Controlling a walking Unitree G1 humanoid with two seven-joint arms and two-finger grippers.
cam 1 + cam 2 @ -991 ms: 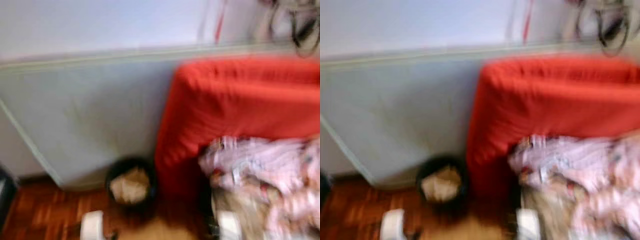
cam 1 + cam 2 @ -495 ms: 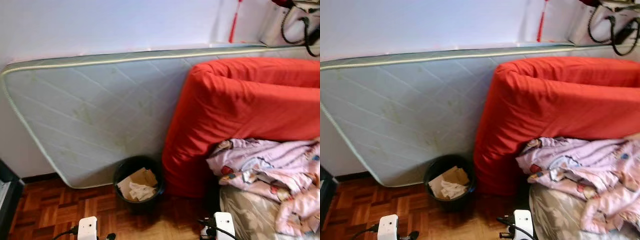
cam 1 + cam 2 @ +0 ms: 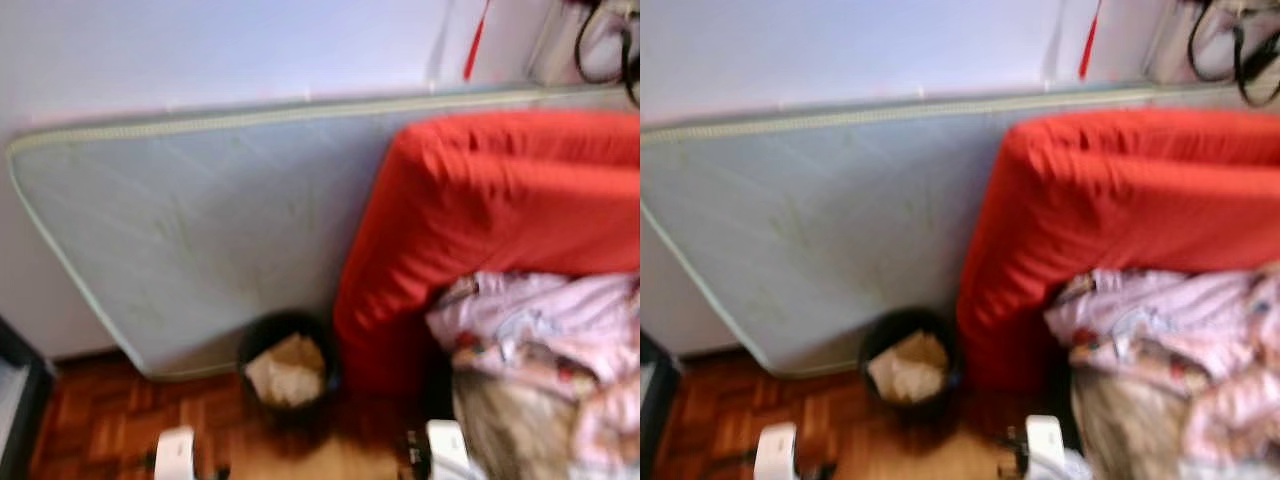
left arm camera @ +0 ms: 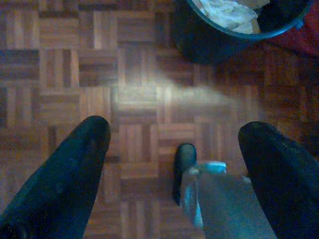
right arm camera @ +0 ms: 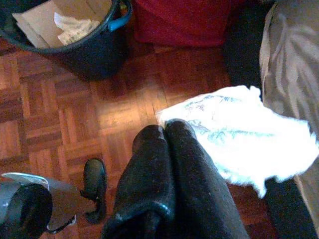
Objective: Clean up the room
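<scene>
1. Now, a pale mattress stands on edge against the white wall, and a red mattress leans in front of its right part
2. A black bin sits on the wooden floor at the foot of both mattresses, touching or just beside the red one; crumpled paper and cardboard lie inside it
3. At about four o'clock from the bin, a pink patterned blanket is heaped on a bed with a grey leaf-print sheet
4. The left gripper hangs low over the floor, its two black fingers spread wide apart with nothing between them; the bin lies near, ahead of it
5. The right gripper has its fingers pressed together at the edge of a white cloth with a faint blue print; I cannot tell for sure that the cloth is pinched
6. That cloth lies between the bin and the bed, right beside the bed's edge
7. Dark cables hang at two o'clock on the wall, and a red strap beside them
</scene>
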